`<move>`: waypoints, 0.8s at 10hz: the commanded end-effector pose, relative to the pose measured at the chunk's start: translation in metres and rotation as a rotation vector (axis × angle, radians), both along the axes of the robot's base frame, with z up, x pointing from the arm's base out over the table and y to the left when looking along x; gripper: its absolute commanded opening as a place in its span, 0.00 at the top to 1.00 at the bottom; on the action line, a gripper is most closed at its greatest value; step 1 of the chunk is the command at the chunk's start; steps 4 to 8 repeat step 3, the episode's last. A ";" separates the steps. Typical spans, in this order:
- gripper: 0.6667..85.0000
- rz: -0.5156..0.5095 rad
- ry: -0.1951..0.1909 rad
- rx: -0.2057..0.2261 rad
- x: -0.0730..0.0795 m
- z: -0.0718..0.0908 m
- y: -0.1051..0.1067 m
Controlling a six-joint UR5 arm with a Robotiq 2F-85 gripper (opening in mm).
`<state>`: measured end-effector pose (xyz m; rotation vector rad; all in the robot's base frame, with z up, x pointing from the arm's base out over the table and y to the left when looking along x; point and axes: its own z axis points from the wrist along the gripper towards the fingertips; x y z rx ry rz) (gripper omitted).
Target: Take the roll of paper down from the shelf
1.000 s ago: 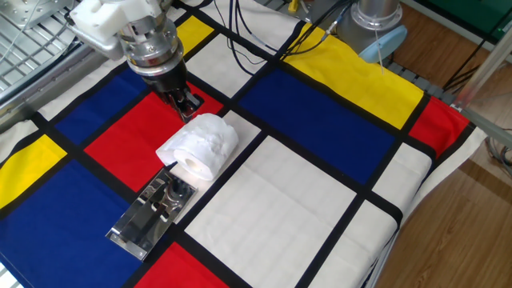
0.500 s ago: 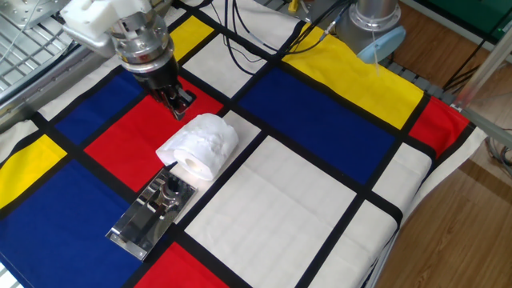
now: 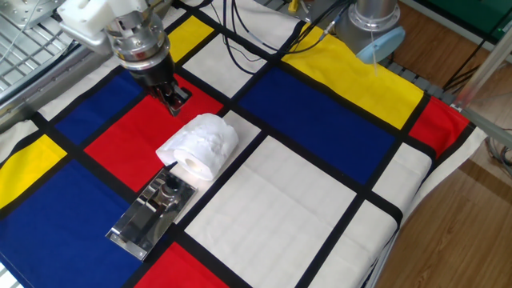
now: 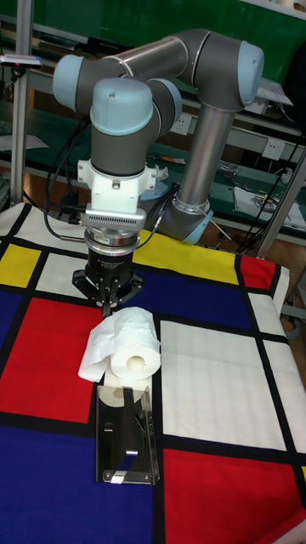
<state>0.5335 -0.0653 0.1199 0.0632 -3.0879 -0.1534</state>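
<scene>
White embossed paper roll [image 3: 202, 147] is lying on the cloth just behind the silver metal shelf [image 3: 149, 214], core axis pointing away from the black two-finger gripper [image 3: 175, 99] just behind it; the finger state cannot be told.

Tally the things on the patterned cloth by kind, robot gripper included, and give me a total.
Roll of paper: 1
Metal shelf: 1
Gripper: 1
Total: 3
</scene>
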 end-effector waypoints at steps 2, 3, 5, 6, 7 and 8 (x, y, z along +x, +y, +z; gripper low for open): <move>0.99 -0.002 -0.024 0.007 0.009 0.000 -0.007; 0.99 -0.003 -0.020 0.010 0.008 0.002 -0.005; 0.99 -0.003 -0.020 0.010 0.008 0.002 -0.005; 0.99 -0.003 -0.020 0.010 0.008 0.002 -0.005; 0.99 -0.003 -0.020 0.010 0.008 0.002 -0.005; 0.99 -0.003 -0.020 0.010 0.008 0.002 -0.005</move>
